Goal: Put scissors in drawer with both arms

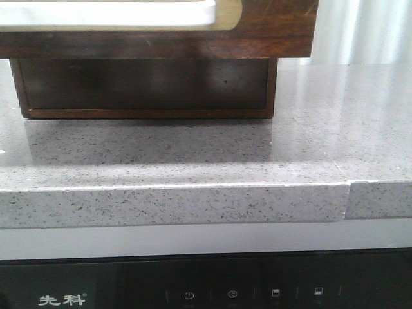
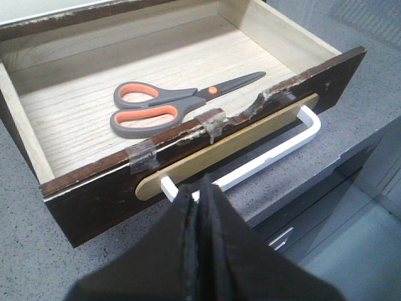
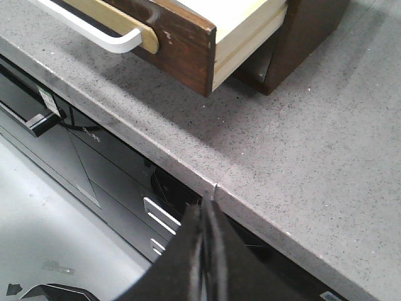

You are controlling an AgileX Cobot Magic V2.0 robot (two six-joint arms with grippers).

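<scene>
The scissors [image 2: 169,103], with grey handles and orange-lined loops, lie flat on the floor of the open drawer [image 2: 94,204] in the left wrist view. The drawer front carries a tan panel and a white handle [image 2: 276,153]. My left gripper [image 2: 203,185] is shut and empty, its tips just in front of the handle's left end. My right gripper [image 3: 207,210] is shut and empty, over the counter's front edge, apart from the drawer's corner [image 3: 182,37]. In the front view the drawer front [image 1: 270,32] fills the top; neither gripper shows there.
The drawer's dark-brown housing [image 1: 141,84] stands on the grey speckled countertop [image 1: 193,148]. The counter has a seam [image 3: 215,187] at its front edge. Grey cabinet fronts [image 3: 81,163] and a black appliance panel [image 1: 193,293] lie below the counter.
</scene>
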